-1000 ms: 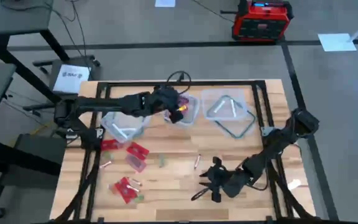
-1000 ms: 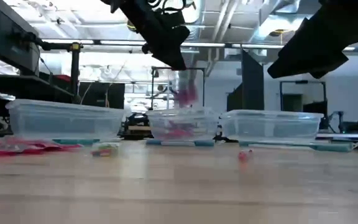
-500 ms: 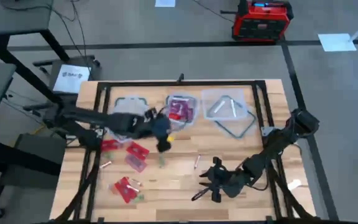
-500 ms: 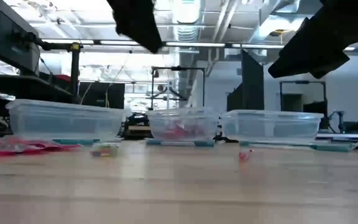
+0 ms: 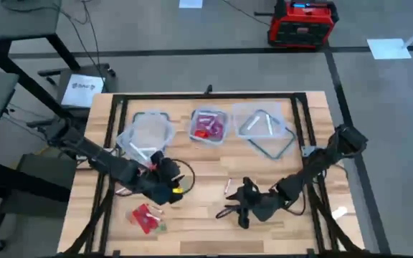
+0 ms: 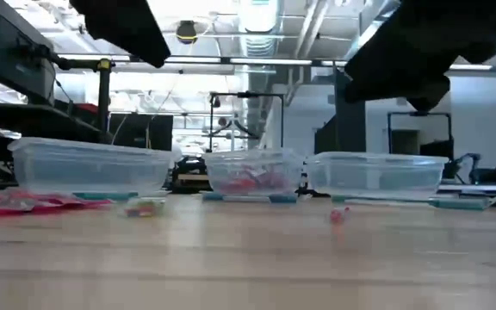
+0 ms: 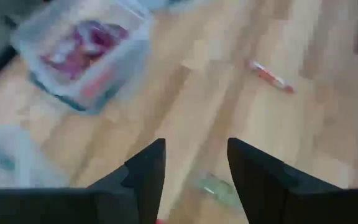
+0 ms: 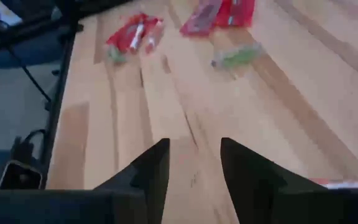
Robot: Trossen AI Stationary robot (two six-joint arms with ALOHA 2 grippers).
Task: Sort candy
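We look down on a wooden table (image 5: 206,215) with three clear tubs along its far side. The middle tub (image 5: 208,127) now holds a small heap of red and pink candy (image 5: 206,127); the left tub (image 5: 146,135) and right tub (image 5: 264,127) each hold a few thin wrapped sticks.

A second ago the left arm reached out over the middle tub with a red piece at its tip. Since then it has swung back across the table, and the left gripper (image 5: 169,180) now hangs over the loose red candy on the near-left boards, close to one red packet (image 5: 143,217) lying with wrapped sticks and a green piece. Its wrist view shows the fingers (image 7: 143,174) parted with nothing between them. We judge that one piece has just been dropped off and the next pick is starting.

The right gripper (image 5: 241,208) has crept slightly toward the table's middle and sits low near a thin wrapped stick (image 5: 227,187). Its fingers (image 8: 154,168) are spread and empty.

A green-wrapped piece (image 8: 236,56) and several red ones remain loose on the boards, so much sorting is left.
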